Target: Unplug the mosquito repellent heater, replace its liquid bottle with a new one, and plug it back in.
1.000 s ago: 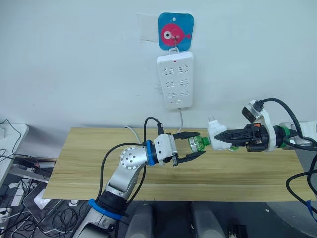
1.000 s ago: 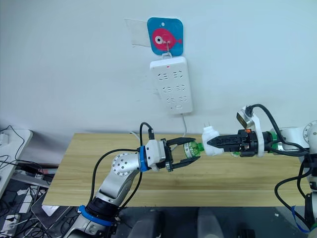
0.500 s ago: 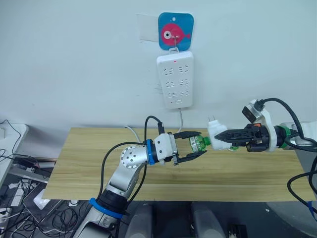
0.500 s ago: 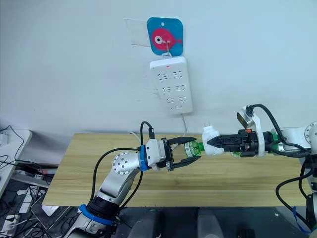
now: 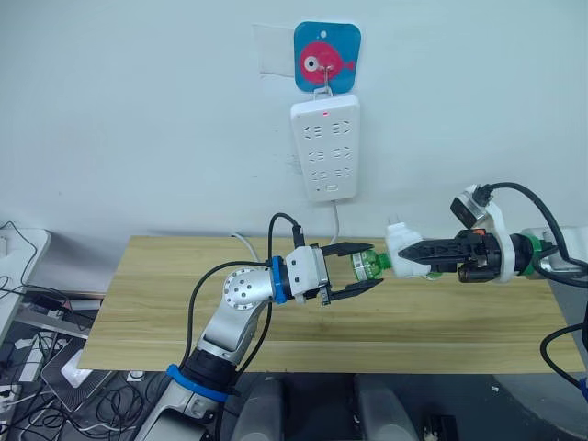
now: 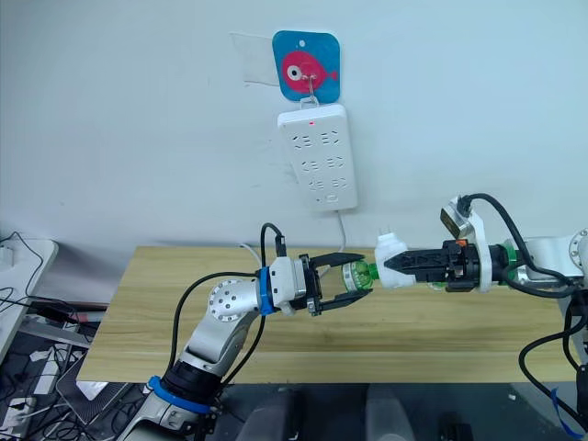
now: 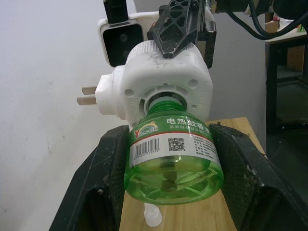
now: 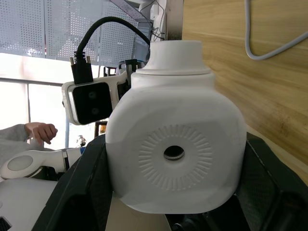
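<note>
Above the wooden table (image 5: 138, 303), the right gripper (image 5: 411, 253) is clamping the mosquito repellent heater (image 5: 401, 248), while the left gripper (image 5: 369, 267) is closing its fingers against the green liquid bottle (image 7: 173, 156) seated in it.

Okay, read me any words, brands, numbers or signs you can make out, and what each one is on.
"电热蚊香液": label of the green translucent plastic bottle.
Red-and-yellow brand logo, barcode digits, QR code and small line under the heading on that label: too small to read.
White wall power strip: no readable text.
</note>
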